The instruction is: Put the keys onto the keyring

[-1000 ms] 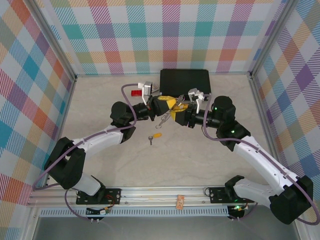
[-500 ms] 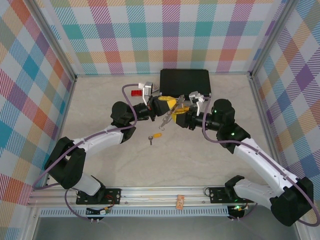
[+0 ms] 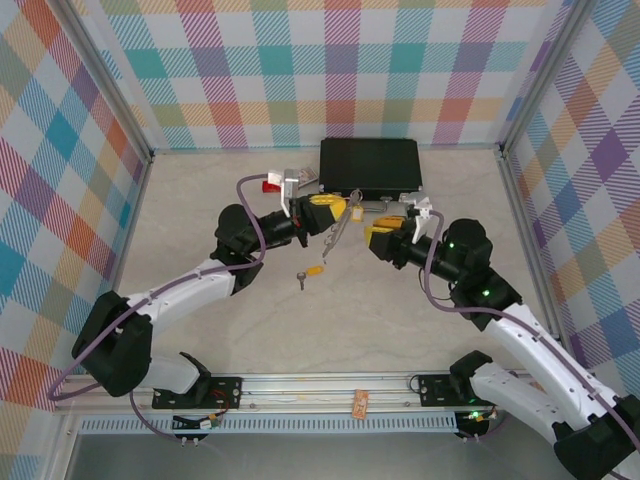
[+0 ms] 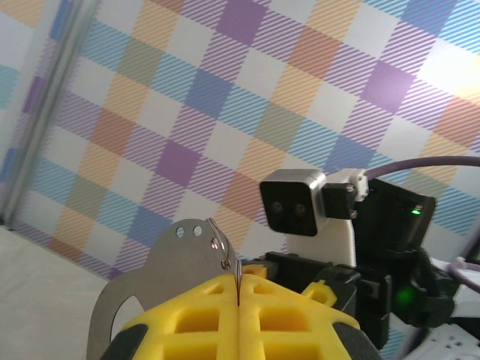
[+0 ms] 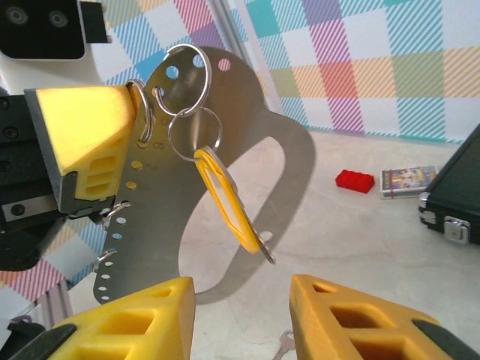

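Note:
The keyring (image 5: 142,225), a flat grey metal loop with rows of small holes, hangs in the air above the table's middle. My left gripper (image 4: 238,281) is shut on it, yellow fingers (image 5: 82,131) pressed tight on its thin wire edge. A yellow-headed key (image 5: 225,202) dangles from a small split ring on the keyring (image 3: 338,228). My right gripper (image 5: 240,315) stands open just in front of that key, apart from it. Another key (image 3: 308,274), silver with a yellow-orange head, lies on the table below the left gripper (image 3: 333,208). The right gripper (image 3: 374,234) sits right of the keyring.
A black case (image 3: 370,167) lies at the back of the table, behind both grippers. A small red block (image 5: 354,181) and a small card box (image 5: 409,178) lie left of it. Plaid walls (image 3: 60,180) close in the table on three sides.
My right gripper has drawn back to the right, away from the keyring it was close against. The left arm has shifted a little, still holding the keyring up.

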Controlling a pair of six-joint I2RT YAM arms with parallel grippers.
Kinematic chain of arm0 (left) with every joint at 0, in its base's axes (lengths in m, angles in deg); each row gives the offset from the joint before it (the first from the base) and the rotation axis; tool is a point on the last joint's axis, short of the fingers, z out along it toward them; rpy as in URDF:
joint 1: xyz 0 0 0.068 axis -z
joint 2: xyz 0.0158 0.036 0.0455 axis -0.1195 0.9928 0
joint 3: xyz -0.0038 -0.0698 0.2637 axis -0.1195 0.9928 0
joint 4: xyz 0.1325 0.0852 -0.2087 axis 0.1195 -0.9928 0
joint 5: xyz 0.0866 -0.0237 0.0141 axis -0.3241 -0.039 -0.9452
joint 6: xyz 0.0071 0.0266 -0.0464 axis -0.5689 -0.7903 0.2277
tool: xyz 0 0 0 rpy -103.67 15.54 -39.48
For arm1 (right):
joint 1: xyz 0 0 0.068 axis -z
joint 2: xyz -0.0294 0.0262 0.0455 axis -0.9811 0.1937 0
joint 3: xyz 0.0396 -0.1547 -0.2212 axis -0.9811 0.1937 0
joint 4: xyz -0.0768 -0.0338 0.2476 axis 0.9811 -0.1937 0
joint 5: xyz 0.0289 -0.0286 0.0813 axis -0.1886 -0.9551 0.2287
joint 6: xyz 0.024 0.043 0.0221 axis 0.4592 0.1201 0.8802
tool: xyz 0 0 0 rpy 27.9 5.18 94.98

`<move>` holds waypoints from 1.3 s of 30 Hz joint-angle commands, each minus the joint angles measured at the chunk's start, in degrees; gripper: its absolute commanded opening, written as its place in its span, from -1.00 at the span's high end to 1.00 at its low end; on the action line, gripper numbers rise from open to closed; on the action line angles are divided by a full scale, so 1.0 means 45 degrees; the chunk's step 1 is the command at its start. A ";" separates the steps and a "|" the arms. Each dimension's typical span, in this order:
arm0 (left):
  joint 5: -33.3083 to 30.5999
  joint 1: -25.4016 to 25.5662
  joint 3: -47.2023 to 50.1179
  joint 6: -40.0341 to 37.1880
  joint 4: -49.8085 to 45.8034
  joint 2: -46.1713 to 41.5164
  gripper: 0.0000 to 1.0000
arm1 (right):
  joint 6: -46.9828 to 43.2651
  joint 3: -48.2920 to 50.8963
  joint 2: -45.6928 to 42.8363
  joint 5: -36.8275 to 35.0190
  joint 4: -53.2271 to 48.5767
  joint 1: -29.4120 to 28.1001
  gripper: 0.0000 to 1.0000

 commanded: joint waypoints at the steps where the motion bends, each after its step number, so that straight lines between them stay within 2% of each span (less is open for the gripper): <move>1: -0.1263 0.0307 0.0260 -0.1854 -0.1061 -0.0824 1.00 | -0.0336 0.0052 -0.0255 -0.0649 -0.0009 -0.0105 0.28; 9: -0.4654 0.1182 0.0652 -0.4721 -0.3466 -0.2203 1.00 | -0.0156 -0.0207 0.0233 -0.0170 0.0085 -0.0104 0.30; 13: -0.5567 0.1455 0.0723 -0.5440 -0.4029 -0.2551 1.00 | -0.0068 -0.0338 0.0470 0.0036 0.0297 -0.0107 0.33; 22: -0.5833 0.1547 0.0829 -0.5684 -0.4130 -0.2723 1.00 | 0.0259 -0.0570 0.0837 0.0595 0.0750 -0.0104 0.35; 28: -0.5686 0.1548 0.0908 -0.5549 -0.3909 -0.2685 1.00 | 0.0807 -0.0676 0.1095 0.1364 0.1837 -0.0100 0.47; 39: -0.5525 0.1539 0.0912 -0.5378 -0.3830 -0.2736 1.00 | 0.0835 -0.1356 0.2099 0.1890 0.2339 -0.0109 0.54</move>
